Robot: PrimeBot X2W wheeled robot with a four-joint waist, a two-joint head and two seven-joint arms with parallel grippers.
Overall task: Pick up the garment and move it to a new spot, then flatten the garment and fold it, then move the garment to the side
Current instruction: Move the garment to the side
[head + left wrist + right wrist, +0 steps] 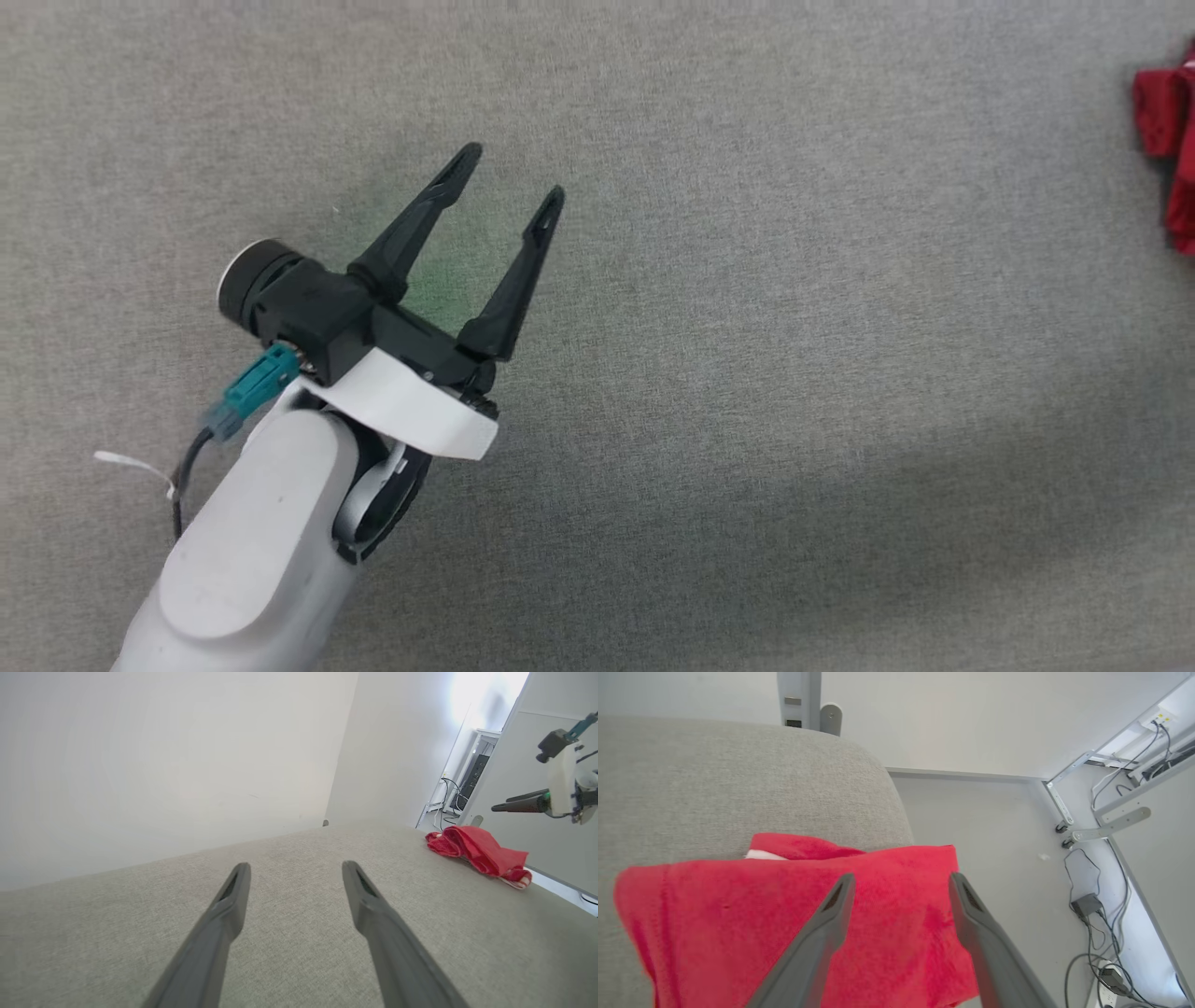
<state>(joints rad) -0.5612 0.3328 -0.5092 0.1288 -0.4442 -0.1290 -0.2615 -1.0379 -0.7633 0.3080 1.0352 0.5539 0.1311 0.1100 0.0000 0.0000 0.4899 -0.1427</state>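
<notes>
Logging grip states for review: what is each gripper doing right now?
Left gripper: open, holding nothing.
Right gripper: open, above the garment, not holding it.

I see a red shirt (pixel 1162 121) at two o'clock, a sliver of white in its folds. The tabletop (pixel 747 373) is speckled grey; my left gripper (pixel 513 172) is black, its plug (pixel 257 383) teal.
</notes>
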